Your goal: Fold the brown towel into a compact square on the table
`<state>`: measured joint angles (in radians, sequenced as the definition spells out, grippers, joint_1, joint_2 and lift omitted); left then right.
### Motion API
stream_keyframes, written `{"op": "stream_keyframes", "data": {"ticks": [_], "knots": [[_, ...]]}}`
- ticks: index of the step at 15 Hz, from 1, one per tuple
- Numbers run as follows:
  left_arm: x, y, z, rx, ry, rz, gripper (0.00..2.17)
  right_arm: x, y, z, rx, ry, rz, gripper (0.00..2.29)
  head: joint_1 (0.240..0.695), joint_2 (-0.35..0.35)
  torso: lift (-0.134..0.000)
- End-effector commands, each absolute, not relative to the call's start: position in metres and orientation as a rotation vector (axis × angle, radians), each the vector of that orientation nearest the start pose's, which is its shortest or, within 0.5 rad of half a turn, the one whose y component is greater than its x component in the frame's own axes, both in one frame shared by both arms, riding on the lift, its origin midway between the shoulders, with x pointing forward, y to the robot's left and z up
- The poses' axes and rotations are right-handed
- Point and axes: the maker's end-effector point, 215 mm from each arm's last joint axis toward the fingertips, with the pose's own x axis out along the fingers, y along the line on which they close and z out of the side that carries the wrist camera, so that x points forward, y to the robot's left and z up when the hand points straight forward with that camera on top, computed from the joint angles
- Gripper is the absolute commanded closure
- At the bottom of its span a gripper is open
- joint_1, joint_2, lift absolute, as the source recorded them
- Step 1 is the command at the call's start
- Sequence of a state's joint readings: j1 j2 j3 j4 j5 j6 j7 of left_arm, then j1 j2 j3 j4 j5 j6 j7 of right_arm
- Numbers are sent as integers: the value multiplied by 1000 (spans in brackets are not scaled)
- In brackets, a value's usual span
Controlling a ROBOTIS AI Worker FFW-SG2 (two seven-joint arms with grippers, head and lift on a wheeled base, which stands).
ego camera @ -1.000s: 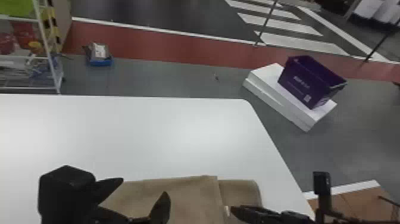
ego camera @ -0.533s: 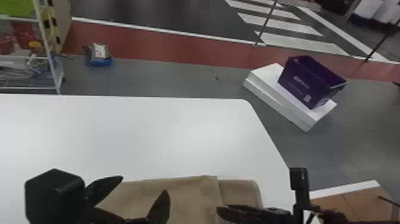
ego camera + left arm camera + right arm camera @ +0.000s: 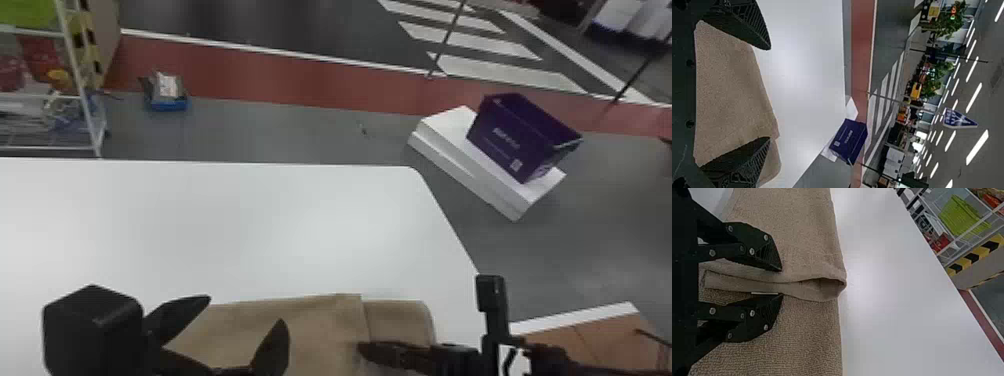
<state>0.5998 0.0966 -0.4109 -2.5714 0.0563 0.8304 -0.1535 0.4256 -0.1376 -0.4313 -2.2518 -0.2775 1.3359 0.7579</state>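
Observation:
My left gripper [image 3: 245, 311] stands open above the left part of the brown towel [image 3: 320, 320] at the head view's bottom. Over the towel's right part is my right gripper [image 3: 362, 349], coming in from the right. In the left wrist view, that left gripper [image 3: 769, 93] has its fingers wide apart, the towel [image 3: 730, 86] spread behind them. The right wrist view has the right gripper [image 3: 781, 282] parted around a raised, doubled fold of the towel [image 3: 809, 344], a small gap showing beside the cloth. The towel lies in layers, a flap edge crossing its right part.
The white table [image 3: 240, 225] extends beyond the towel, its right edge slanting toward the right arm. On the floor past that edge, a purple basket [image 3: 515, 140] rests on white slabs [image 3: 450, 150]. A wire shelf [image 3: 80, 95] stands at the far left.
My right gripper has shifted left over the towel. The left gripper's body moved slightly left, while its fingertips stayed nearly in place. The towel's far edge looks the same.

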Motion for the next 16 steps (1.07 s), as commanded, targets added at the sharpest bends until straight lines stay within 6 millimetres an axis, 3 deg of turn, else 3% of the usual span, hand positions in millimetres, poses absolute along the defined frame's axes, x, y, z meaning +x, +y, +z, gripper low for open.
{"op": "stream_keyframes", "data": {"ticks": [1,3,8,13,16], "knots": [[323,-10,-318,-150,441,-604,76,315,-256,-454,488,911,443,829,695,-350,-124],[323,-12,-317,-152,441,-608,76,313,-251,-450,509,907,462,1177,695,-350,-124],[322,-12,-317,-153,443,-609,76,311,-237,-435,521,882,512,1177,695,-350,-124],[323,-8,-322,-142,450,-598,76,306,-210,-384,572,787,611,1177,695,-350,-124],[326,-2,-331,-136,464,-580,76,295,-212,-349,632,735,636,1177,695,-350,-124]]}}
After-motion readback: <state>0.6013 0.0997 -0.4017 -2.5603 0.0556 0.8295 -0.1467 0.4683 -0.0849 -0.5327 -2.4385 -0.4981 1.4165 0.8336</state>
